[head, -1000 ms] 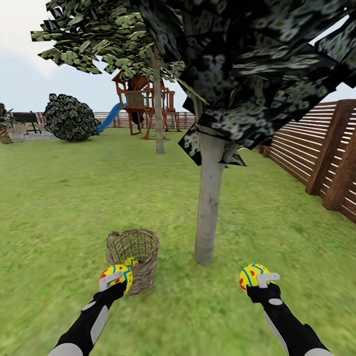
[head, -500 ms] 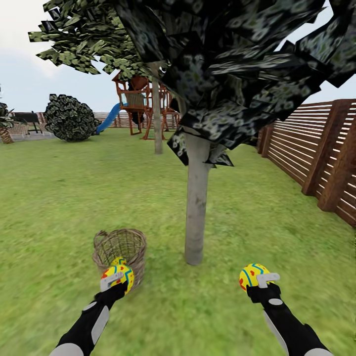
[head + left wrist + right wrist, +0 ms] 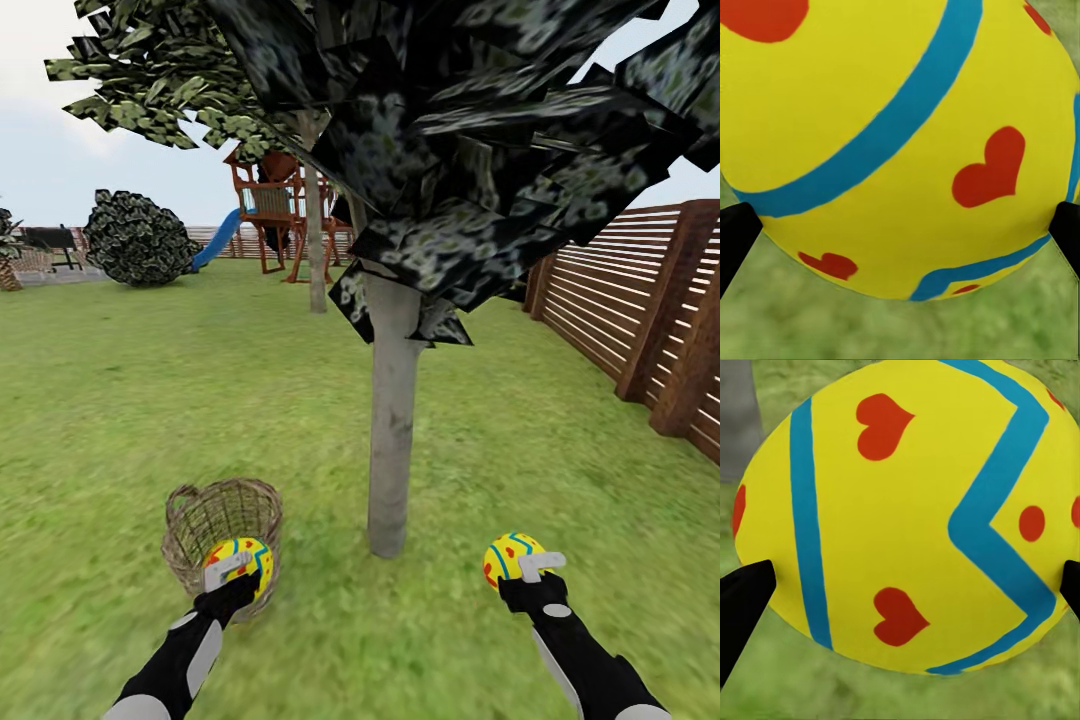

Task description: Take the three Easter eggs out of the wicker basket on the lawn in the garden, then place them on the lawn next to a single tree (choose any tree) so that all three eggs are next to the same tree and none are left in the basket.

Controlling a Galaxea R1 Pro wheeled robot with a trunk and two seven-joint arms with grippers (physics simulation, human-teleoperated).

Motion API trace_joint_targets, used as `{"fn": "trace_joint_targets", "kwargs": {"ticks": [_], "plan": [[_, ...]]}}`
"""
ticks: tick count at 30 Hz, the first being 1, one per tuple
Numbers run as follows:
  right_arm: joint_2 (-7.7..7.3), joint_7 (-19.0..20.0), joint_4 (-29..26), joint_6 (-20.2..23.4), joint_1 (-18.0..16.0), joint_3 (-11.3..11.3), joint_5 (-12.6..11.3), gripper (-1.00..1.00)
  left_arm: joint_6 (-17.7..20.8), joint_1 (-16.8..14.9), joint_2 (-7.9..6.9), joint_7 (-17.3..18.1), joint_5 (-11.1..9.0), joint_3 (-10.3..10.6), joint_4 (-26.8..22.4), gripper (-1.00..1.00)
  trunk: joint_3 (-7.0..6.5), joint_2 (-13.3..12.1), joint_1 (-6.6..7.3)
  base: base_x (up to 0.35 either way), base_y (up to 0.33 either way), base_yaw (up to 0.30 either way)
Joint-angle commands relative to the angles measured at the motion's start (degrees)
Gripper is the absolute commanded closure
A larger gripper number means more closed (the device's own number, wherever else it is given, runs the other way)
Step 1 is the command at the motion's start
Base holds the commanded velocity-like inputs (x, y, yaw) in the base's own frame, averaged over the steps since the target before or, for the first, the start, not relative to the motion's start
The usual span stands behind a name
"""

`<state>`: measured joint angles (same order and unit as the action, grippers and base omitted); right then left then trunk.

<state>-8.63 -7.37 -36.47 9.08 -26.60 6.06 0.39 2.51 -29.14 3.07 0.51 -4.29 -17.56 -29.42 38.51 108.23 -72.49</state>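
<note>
Both claws carry eggs; the tree trunk (image 3: 392, 450) stands ahead, nearer the right.

The right claw (image 3: 527, 567), clamped on an Easter egg (image 3: 510, 558), is held up short of the trunk, to its right; the left claw (image 3: 228, 573) grips another egg (image 3: 240, 560) before the wicker basket (image 3: 215, 520), seemingly.

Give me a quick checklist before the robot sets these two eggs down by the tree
1. Left gripper holds an egg: ok; the egg sits between its fingers in the left wrist view.
2. Right gripper holds its egg: ok.
3. Tree near enough: ok; its trunk foot stands just ahead, between the two arms.
4. Bare lawn beside the trunk: ok.
5. Wicker basket emptied: no; a third egg lies inside, behind the left egg.
6. Third egg's whereabouts: inside the wicker basket.
</note>
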Motion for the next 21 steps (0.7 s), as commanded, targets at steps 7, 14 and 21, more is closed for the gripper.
{"fn": "trace_joint_targets", "kwargs": {"ticks": [7, 14, 21], "plan": [[-0.16, -0.45, -0.09, 0.43, -0.03, 0.45, 0.05, 1.0, 0.24, 0.0, 0.07, 0.05, -0.45, -0.2, -0.11, 1.0, 0.06, 0.03, -0.02, 0.283, -0.208, 0.0], [-0.16, -0.45, -0.09, 0.44, -0.03, 0.45, 0.05, 1.0, 0.24, -0.02, 0.09, 0.1, -0.4, -0.2, -0.11, 1.0, 0.06, 0.03, -0.02, 0.269, -0.224, 0.0], [-0.09, -0.45, -0.09, 0.48, -0.03, 0.45, 0.06, 1.0, 0.29, -0.03, 0.09, 0.1, -0.4, -0.17, -0.07, 1.0, 0.06, 0.03, -0.02, 0.215, -0.195, 0.0]]}}
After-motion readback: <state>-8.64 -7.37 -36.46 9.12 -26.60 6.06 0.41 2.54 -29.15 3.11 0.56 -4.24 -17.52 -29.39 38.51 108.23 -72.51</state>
